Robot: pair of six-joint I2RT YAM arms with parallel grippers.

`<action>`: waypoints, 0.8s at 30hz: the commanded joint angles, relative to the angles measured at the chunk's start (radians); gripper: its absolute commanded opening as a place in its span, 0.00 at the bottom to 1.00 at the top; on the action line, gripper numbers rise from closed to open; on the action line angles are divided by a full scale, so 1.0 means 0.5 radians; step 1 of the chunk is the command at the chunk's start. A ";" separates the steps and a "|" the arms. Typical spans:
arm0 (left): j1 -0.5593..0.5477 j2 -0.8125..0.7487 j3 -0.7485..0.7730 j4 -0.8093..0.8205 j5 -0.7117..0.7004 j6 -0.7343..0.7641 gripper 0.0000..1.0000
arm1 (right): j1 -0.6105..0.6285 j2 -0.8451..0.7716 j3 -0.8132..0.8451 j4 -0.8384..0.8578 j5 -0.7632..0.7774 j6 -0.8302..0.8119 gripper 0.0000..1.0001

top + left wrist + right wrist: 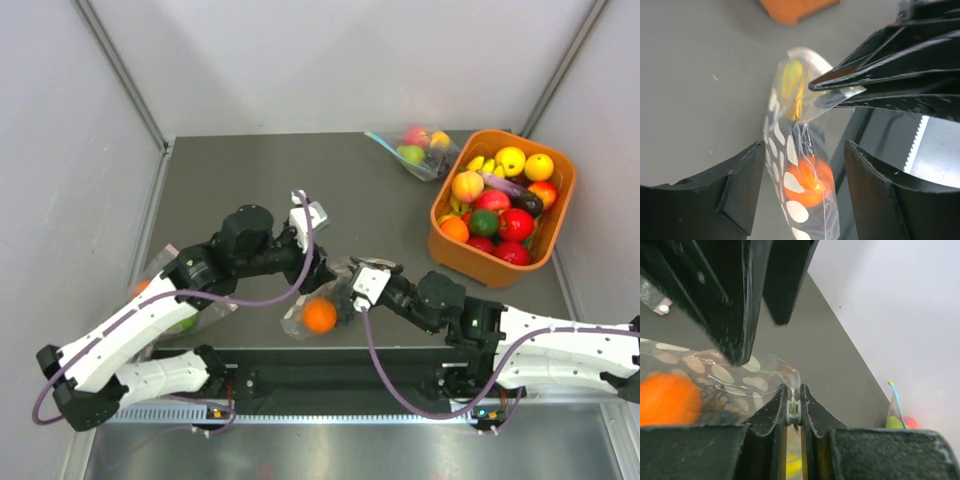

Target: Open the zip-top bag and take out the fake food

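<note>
Nearest the arm bases, at the middle of the front edge of the grey surface [250, 170], was the dotted bag [780, 135], a small clear pouch with white spots printed over part of it. It stood on edge and hung from its top. An orange ball [807, 182] sat low inside it, and a yellow piece [790, 80], its shape too blurred to tell, sat higher up near the mouth. I could not tell whether the bottom of the bag rested on the surface. The left tool [805, 150] stood wide, one finger on each side of the bag with a gap on both sides, so it gripped nothing. The right tool [793, 390], reaching in from the other side, was pinched tight on the thin top edge of the bag, just above the yellow piece. Off to the left, partly under the left arm, lay another clear bag [165, 265] with something orange and something green in it. At the far right corner stood an orange bin [560, 215] heaped with red, yellow, orange and green toy fruit. Just beside it to the left lay a third clear bag [415, 150] with a blue strip along its mouth and a few fruits inside.
</note>
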 commanded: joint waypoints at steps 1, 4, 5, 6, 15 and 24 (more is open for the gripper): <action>0.003 -0.172 -0.002 0.328 -0.048 0.152 0.70 | -0.081 -0.004 0.192 -0.141 -0.203 0.123 0.00; -0.003 -0.182 -0.026 0.396 0.041 0.195 0.70 | -0.131 0.024 0.275 -0.243 -0.267 0.206 0.00; -0.003 -0.158 -0.026 0.393 0.072 0.216 0.70 | -0.140 0.033 0.305 -0.271 -0.274 0.252 0.00; -0.006 -0.145 -0.026 0.393 0.081 0.228 0.70 | -0.152 0.042 0.366 -0.310 -0.295 0.271 0.00; -0.046 0.033 0.032 0.319 0.130 0.357 0.72 | -0.278 0.134 0.627 -0.553 -0.510 0.418 0.00; -0.083 0.134 0.075 0.246 0.078 0.446 0.71 | -0.358 0.190 0.704 -0.605 -0.614 0.489 0.00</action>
